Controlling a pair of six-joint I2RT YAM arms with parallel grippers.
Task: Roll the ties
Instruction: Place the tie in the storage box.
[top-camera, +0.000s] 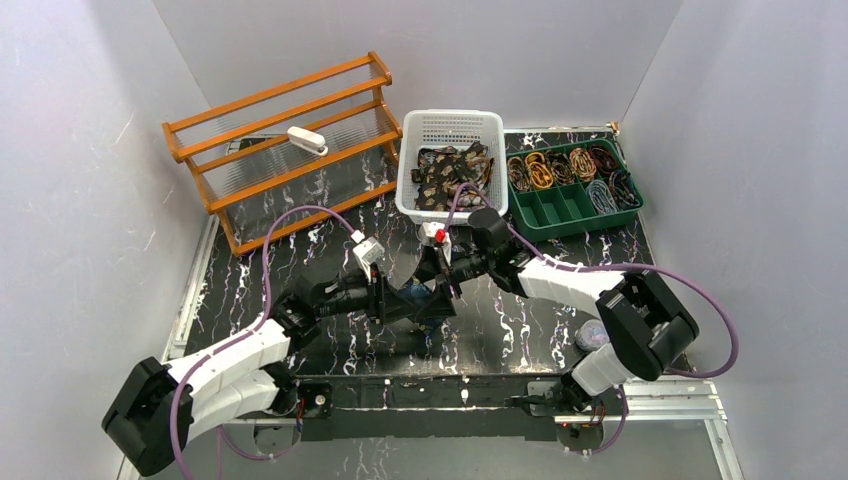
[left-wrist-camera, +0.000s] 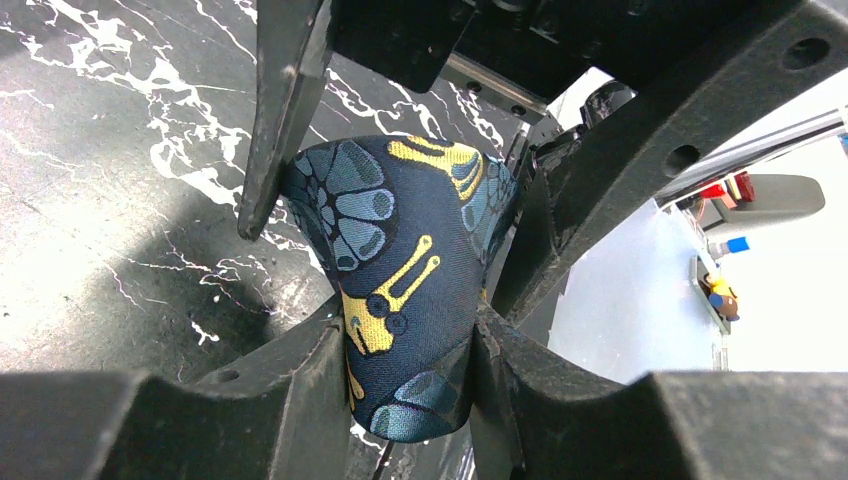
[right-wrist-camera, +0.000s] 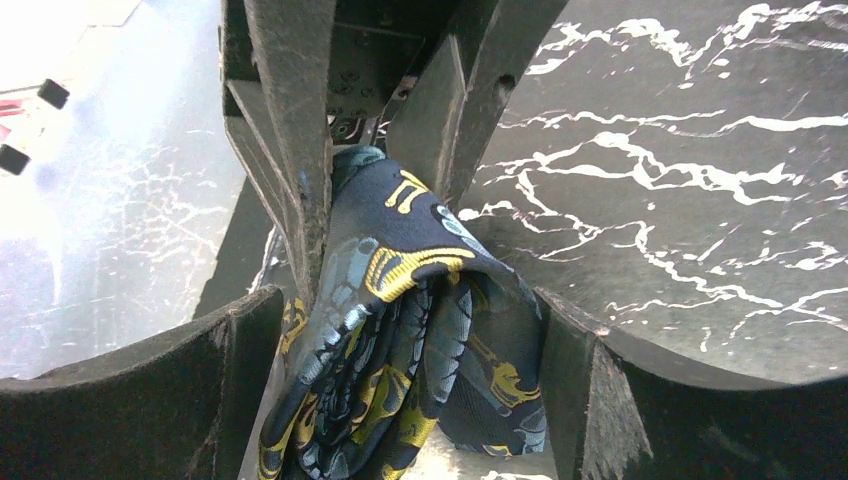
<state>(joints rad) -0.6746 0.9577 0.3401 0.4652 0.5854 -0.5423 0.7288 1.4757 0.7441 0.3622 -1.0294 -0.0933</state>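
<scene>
A dark blue tie (left-wrist-camera: 400, 250) with teal and gold paisley is wound into a loose roll at the middle of the table. My left gripper (left-wrist-camera: 410, 335) is shut on the roll's lower end, its fingers pressing the fabric from both sides. Coming from the opposite side, my right gripper (right-wrist-camera: 410, 315) is open, with the same tie (right-wrist-camera: 420, 330) bunched between its fingers (right-wrist-camera: 570, 370). In the top view the left gripper (top-camera: 425, 300) and right gripper (top-camera: 445, 285) meet tip to tip and hide most of the roll.
A white basket (top-camera: 450, 125) behind the grippers holds more ties (top-camera: 455, 170). To its right a green divided tray (top-camera: 560, 212) holds several rolled ties. A wooden rack (top-camera: 290, 140) with a white object (top-camera: 307, 141) stands at the back left.
</scene>
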